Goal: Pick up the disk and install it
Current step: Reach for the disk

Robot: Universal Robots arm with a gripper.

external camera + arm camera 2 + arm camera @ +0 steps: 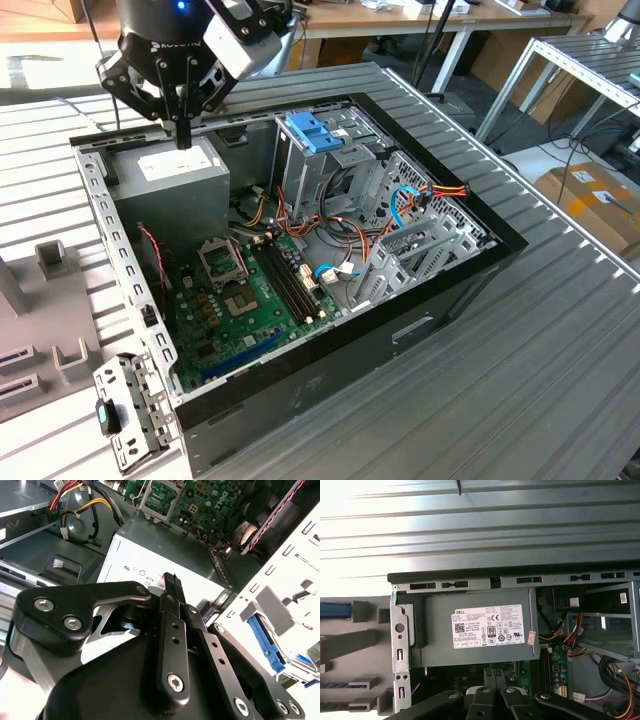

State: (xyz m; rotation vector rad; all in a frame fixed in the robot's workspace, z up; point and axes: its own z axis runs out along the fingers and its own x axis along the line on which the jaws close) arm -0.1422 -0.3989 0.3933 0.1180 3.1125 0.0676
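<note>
My gripper (184, 138) hangs over the back corner of the open computer case (470, 262), just above the grey power-supply box (170, 175). Its black fingers (170, 582) are pressed together with nothing between them. In the first wrist view the gripper (497, 694) sits at the box's edge, next to the motherboard (520, 672). A blue strip (334, 610) lies in a grey slotted holder (350, 645) outside the case wall. It may be the disk's side rail; the rest of it is hidden. A blue piece (264, 641) also stands in a pale holder in the second wrist view.
Inside the case are a green motherboard (240, 300), bundled cables (345, 235), a metal drive cage (400, 190) and a light-blue plastic tray (315, 130) on top of it. A loose metal bracket (130, 410) lies at the case's near corner. The ribbed table (560, 330) extends to the exterior view's right.
</note>
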